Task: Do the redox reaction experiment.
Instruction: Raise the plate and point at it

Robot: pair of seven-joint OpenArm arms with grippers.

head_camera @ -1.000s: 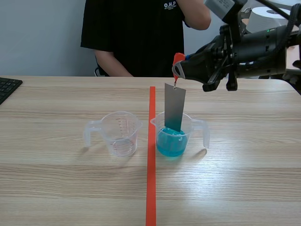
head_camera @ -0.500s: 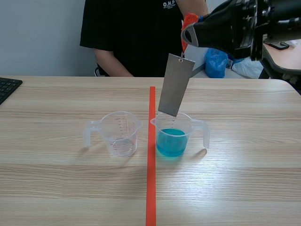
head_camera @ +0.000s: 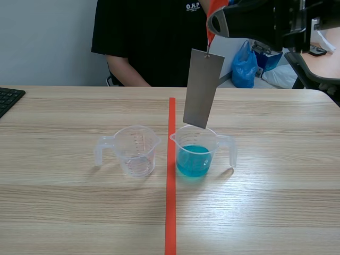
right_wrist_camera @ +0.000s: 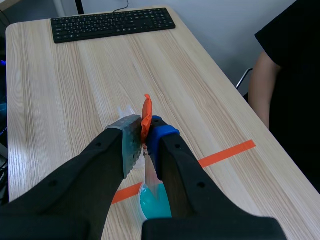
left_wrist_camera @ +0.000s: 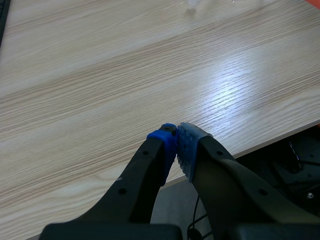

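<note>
**A:** How far along is it?

**B:** Mid-run, I'd say. The right hand (head_camera: 212,24) is up high, clenched on the orange tab (right_wrist_camera: 146,112). The grey metal plate (head_camera: 203,87) hangs from the tab, its lower edge just above the rim of the blue-liquid cup (head_camera: 195,154) and not in the liquid. It has been dipped. My guess at what's left: plate into a cup, or set down.

**A:** Other arm?

**B:** Left hand (left_wrist_camera: 176,142) is clenched on nothing, low by the bench edge.

**A:** Counts, big to small?

**B:** One bench (head_camera: 276,175). One person (head_camera: 149,42) across it. Two hands. One keyboard (right_wrist_camera: 112,22). One plate. Two cups: the blue one, and the clear cup (head_camera: 137,151) across the tape line (head_camera: 170,212). One tab.
</note>
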